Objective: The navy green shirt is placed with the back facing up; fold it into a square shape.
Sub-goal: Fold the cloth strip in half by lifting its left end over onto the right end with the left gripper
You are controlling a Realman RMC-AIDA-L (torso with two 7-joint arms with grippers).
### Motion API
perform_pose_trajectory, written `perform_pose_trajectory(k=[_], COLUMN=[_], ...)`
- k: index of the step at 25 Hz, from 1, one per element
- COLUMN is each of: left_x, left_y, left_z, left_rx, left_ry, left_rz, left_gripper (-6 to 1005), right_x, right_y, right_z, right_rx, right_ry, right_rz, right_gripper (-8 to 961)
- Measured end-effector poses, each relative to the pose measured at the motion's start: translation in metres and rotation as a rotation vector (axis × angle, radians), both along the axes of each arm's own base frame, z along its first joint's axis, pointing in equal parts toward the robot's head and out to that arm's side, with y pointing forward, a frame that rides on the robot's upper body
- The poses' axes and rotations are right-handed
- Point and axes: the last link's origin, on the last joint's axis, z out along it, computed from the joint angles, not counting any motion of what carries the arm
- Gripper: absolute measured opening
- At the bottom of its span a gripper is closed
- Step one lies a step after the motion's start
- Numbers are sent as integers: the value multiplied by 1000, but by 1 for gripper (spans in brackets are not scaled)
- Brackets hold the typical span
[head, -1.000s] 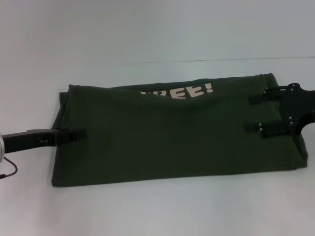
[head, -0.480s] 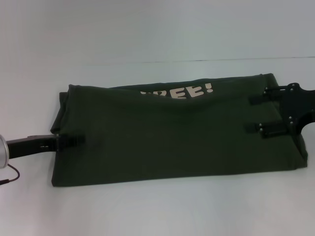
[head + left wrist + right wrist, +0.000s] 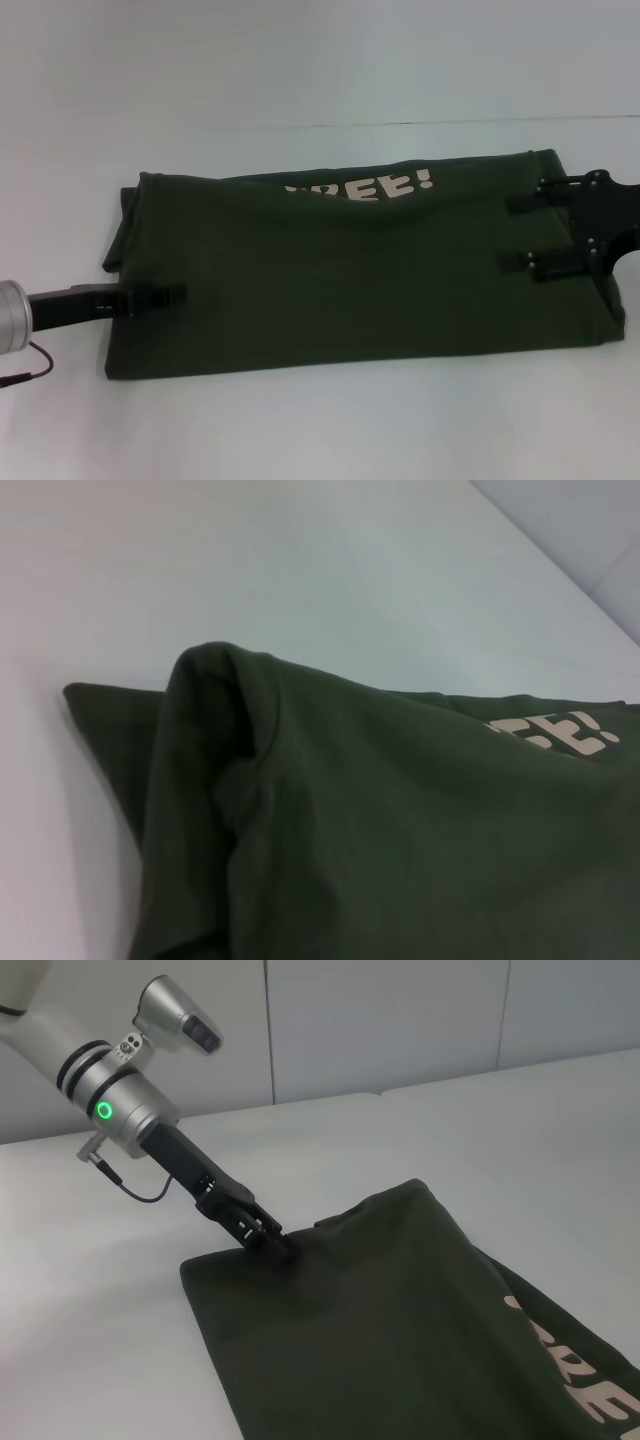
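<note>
The head view takes in the whole navy green shirt (image 3: 350,280), lying as a long folded band across the white surface (image 3: 320,60), its long side running left to right. Along the far edge a strip of cream lettering (image 3: 375,187) peeks out from under the upper layer, reading "EE!" with the rest cut off by the fold.

In this view the left gripper (image 3: 165,296) reaches in low over the shirt's left end; it shows as a single dark bar, and whether its jaws are parted or closed cannot be told. The right gripper (image 3: 522,232) sits over the shirt's right end with its two black fingers (image 3: 528,201) spread well apart and hovering well above the cloth, so its jaws are open and grip nothing.

The right wrist view gives what the head view lacks: the left arm from the far side, silver with a green ring light, its gripper tip (image 3: 272,1247) pressed down at the shirt's (image 3: 400,1330) left edge.

The left wrist view shows no fingers at all, only the shirt (image 3: 400,830) close up: a raised, rounded hump of doubled cloth at the left end, with creases below it and the lettering (image 3: 560,732) farther off.

The fabric is dark olive, plain and matte, mostly smooth with shallow wrinkles.
</note>
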Motion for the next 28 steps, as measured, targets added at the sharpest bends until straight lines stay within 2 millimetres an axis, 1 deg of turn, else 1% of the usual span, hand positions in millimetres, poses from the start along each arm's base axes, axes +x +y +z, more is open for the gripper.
perform_pose_trajectory(k=[2,7,8,9,13,17,22,28], left_x=[2,8,8,4,-2,-8,-12,-11], left_y=[0,-2,-2,-3,-3,-2,-3,-3], left_z=[0,13,13,23,30,30,24,18], left_rx=[-2,40,40,86,124,137,135,124], left_ry=[-7,-61,-61,-76,-75,-48,-22,-17], left_rz=[-12,-62,-62,-57,-33,-13,-11,-21], left_gripper=[655,655,655,654,654,654,655,655], right_x=[0,-1,-1,-1,-1,-1,-1,-1], right_y=[0,1,1,1,1,1,1,2], right_z=[0,-1,-1,-1,-2,-2,-2,-2], right_rx=[-1,-5,-6,-6,-7,-7,-4,-1], right_ry=[-2,-10,-10,-10,-8,-8,-9,-9], right_rz=[0,3,3,3,3,3,2,-2], right_gripper=[825,826,826,826,826,826,826,826])
